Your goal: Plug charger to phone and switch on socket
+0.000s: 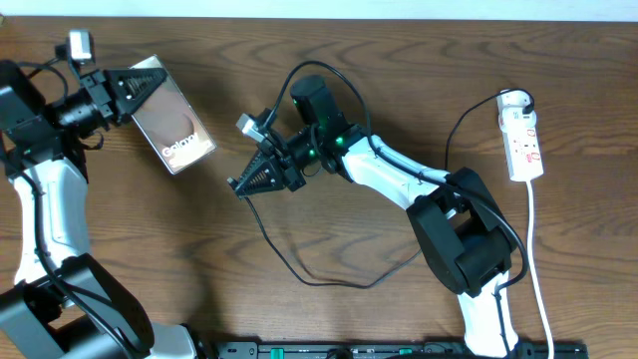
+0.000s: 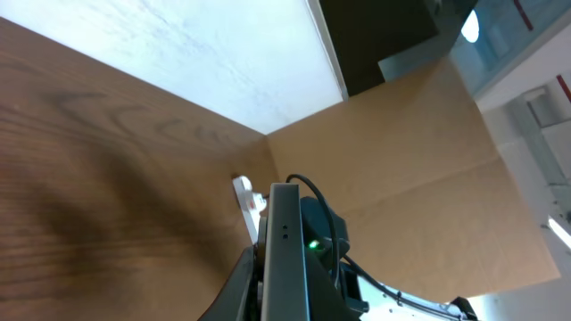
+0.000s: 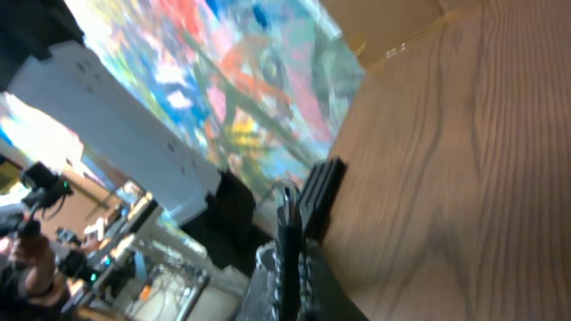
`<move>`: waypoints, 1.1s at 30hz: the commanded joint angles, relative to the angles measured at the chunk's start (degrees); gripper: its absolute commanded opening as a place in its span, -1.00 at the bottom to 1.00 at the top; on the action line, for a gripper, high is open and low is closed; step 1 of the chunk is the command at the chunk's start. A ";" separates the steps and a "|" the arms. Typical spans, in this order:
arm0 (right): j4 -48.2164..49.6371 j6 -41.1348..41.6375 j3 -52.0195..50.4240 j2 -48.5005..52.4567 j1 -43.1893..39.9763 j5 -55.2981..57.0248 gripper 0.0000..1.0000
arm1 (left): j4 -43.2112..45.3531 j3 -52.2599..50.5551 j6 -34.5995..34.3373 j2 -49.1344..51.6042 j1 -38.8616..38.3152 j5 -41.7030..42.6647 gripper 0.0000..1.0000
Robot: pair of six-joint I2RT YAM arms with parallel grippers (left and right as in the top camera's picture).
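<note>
In the overhead view the left tool (image 1: 142,92) is clenching the phone (image 1: 177,125) by its short end at about 10 o'clock on the desk (image 1: 329,30). The phone's bronze face and white lettering are facing up and its free end is pointing toward 5 o'clock. The left wrist view is showing the phone edge-on, as a thin grey slab rising from between the tool's fingers. Whether the phone is touching the desk I cannot tell.

The right tool (image 1: 244,182) is hovering near the middle of the desk, a little toward 9 o'clock. Its tips are drawn together to a narrow point aiming at 8 o'clock, and they are standing apart from the phone's free end. In the blurred right wrist view a thin dark piece is sitting pinched between the fingers (image 3: 308,267), so this tool is grasping the plug end of the charger (image 1: 299,274).

The thin black cable is trailing from the tool toward 6 o'clock. It is looping along the desk, then climbing to the far end of the power strip (image 1: 525,140) at about 2 o'clock. The strip is lying flat along the 12-to-6 line, red marks up, with its white cord (image 1: 541,269) running toward 6 o'clock. Its switch position is too small to tell. A green light (image 1: 334,142) is glowing on the right arm
</note>
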 commanded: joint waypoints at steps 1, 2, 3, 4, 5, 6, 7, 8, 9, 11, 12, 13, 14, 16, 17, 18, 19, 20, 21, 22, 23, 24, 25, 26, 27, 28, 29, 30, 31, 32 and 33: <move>2.19 9.99 0.52 0.46 0.24 2.12 -0.98 | 0.33 -0.31 2.08 -1.05 -1.53 1.57 -0.85; 2.34 10.95 0.52 0.46 0.24 3.19 -0.98 | 0.35 -0.31 2.32 -1.05 -1.95 1.57 -0.85; 2.34 11.82 0.52 0.46 0.24 4.13 -0.99 | 0.35 -0.31 2.58 -1.05 -2.34 1.55 -0.85; 2.32 12.22 0.52 0.46 0.24 4.52 -0.98 | 0.35 -0.31 2.99 -1.05 -2.62 1.55 -0.85; 2.32 12.92 0.52 0.46 0.24 5.11 -0.98 | 0.35 -0.31 3.48 -1.05 -2.91 1.53 -0.85; 2.54 13.46 0.52 0.46 0.26 5.55 -0.98 | 0.35 -0.31 4.37 -1.05 -3.19 1.51 -0.85; 2.86 14.12 0.52 0.46 0.26 5.92 -0.98 | 0.35 -0.31 4.68 -1.05 -3.34 1.25 -0.85; 3.28 14.78 0.52 0.46 0.26 6.23 -0.98 | 0.35 -0.31 4.68 -1.05 -3.45 0.76 -0.85; 4.20 15.37 0.52 0.46 0.26 6.34 -0.99 | 0.35 -0.31 4.66 -1.05 -3.48 -0.17 -0.85; 5.86 16.31 0.52 0.46 0.26 6.34 -0.99 | 0.35 -0.31 4.63 -1.05 -3.45 -1.46 -0.85; 6.84 16.72 0.52 0.46 0.26 6.34 -0.99 | 0.33 -0.31 4.63 -1.05 -3.45 -2.03 -0.85; 7.48 16.87 0.52 0.46 0.26 6.32 -0.99 | 0.33 -0.31 4.63 -1.05 -3.45 -2.19 -0.85; 7.98 17.31 0.52 0.46 0.24 6.34 -0.99 | 0.33 -0.31 4.61 -1.05 -3.48 -2.51 -0.85; 9.22 17.59 0.52 0.46 0.26 6.29 -0.99 | 0.31 -0.31 4.59 -1.05 -3.45 -3.56 -0.85; 9.64 17.86 0.52 0.46 0.28 6.29 -0.98 | 0.33 -0.31 4.55 -1.05 -3.48 -4.46 -0.85; 10.29 18.32 0.52 0.46 0.33 6.27 -0.98 | 0.33 -0.31 4.35 -1.05 -3.48 -5.33 -0.85; 10.91 18.84 0.52 0.46 0.37 6.29 -0.98 | 0.35 -0.31 4.35 -1.05 -3.45 -6.05 -0.85; 11.19 19.08 0.52 0.46 0.42 6.29 -0.99 | 0.33 -0.31 4.31 -1.05 -3.48 -6.54 -0.85; 11.39 19.06 0.52 0.46 0.44 6.32 -0.98 | 0.33 -0.31 4.17 -1.05 -3.45 -6.69 -0.85; 11.80 19.26 0.52 0.46 0.48 6.38 -0.98 | 0.33 -0.31 4.17 -1.05 -3.48 -6.69 -0.86; 11.96 19.76 0.52 0.46 0.48 6.73 -0.98 | 0.33 -0.31 4.17 -1.05 -3.48 -6.75 -0.85; 12.50 20.63 0.52 0.46 0.46 6.97 -0.99 | 0.33 -0.31 4.15 -1.05 -3.48 -6.86 -0.85; 14.14 22.32 0.52 0.46 0.52 7.28 -0.98 | 0.33 -0.31 4.07 -1.05 -3.48 -6.88 -0.85; 15.39 23.69 0.52 0.46 0.57 7.61 -0.99 | 0.33 -0.31 3.96 -1.05 -3.48 -6.86 -0.85; 17.29 25.66 0.52 0.46 0.63 7.93 -0.98 | 0.33 -0.31 3.93 -1.05 -3.48 -6.86 -0.85; 18.88 27.17 0.52 0.46 0.63 8.02 -0.98 | 0.33 -0.31 3.67 -1.05 -3.48 -6.86 -0.85; 19.91 28.09 0.52 0.46 0.63 8.04 -0.98 | 0.33 -0.31 3.21 -1.05 -3.48 -6.86 -0.85; 22.38 30.01 0.52 0.46 0.63 8.04 -0.99 | 0.33 -0.31 2.64 -1.05 -3.48 -6.88 -0.85; 23.21 30.67 0.52 0.46 0.63 8.04 -0.98 | 0.35 -0.31 2.40 -1.05 -3.48 -6.91 -0.85; 23.58 31.04 0.52 0.46 0.63 8.07 -0.99 | 0.35 -0.31 2.05 -1.05 -3.48 -6.88 -0.85; 23.58 31.04 0.52 0.46 0.63 8.07 -0.98 | 0.35 -0.31 1.97 -1.05 -3.48 -6.86 -0.85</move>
